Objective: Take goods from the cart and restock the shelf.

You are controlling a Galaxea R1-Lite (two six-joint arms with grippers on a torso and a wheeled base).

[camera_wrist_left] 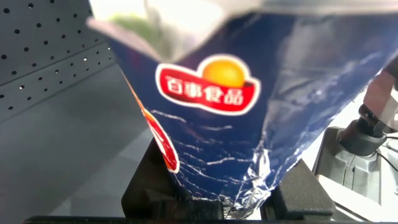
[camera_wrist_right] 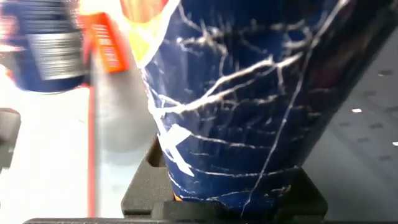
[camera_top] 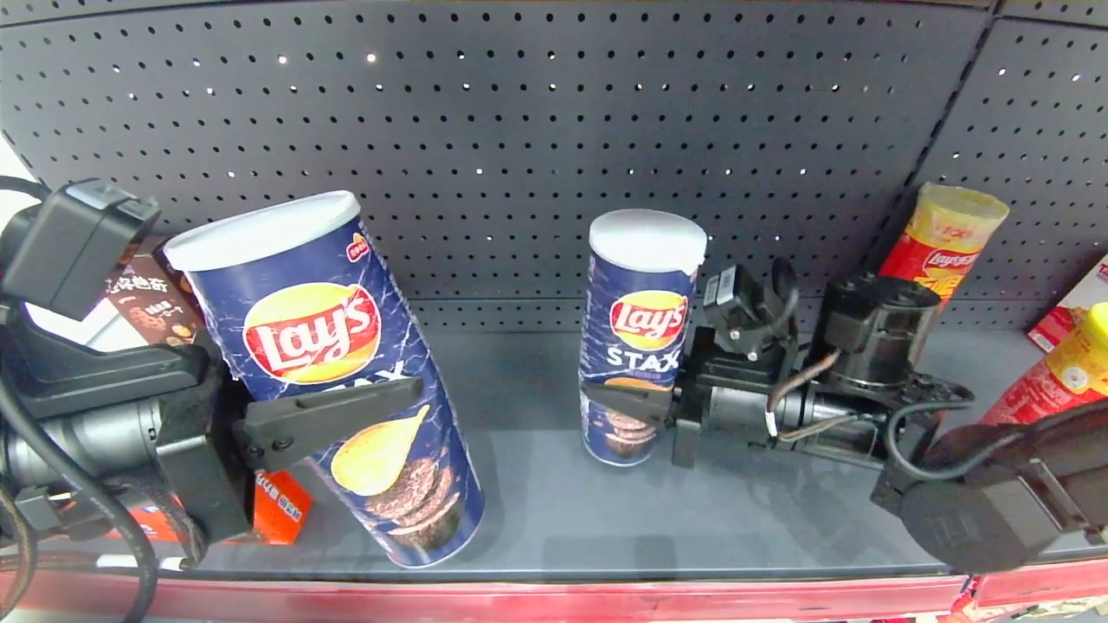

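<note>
shop | grey pegboard-backed shelf (camera_top: 537,510) with red front edge | chip cans (camera_top: 639,333) and snack boxes (camera_top: 151,303) in rows

Before you, shelf (camera_top: 537,484), back panel (camera_top: 519,130) behind it. Your left front: left can (camera_top: 329,372) tilted, top leaning left, base near shelf's front edge, left gripper (camera_top: 346,407) clamped round its middle. Shelf centre, farther back: middle can (camera_top: 636,337) upright, well apart from left can, right gripper (camera_top: 628,407) closed on its lower half from right. Far right rear: third can (camera_top: 939,242) leaning by back panel. Left rear: box (camera_top: 151,298) behind left gripper. Left front: small box (camera_top: 281,506) just beside left can's base. Right edge: another can (camera_top: 1056,372).
</note>
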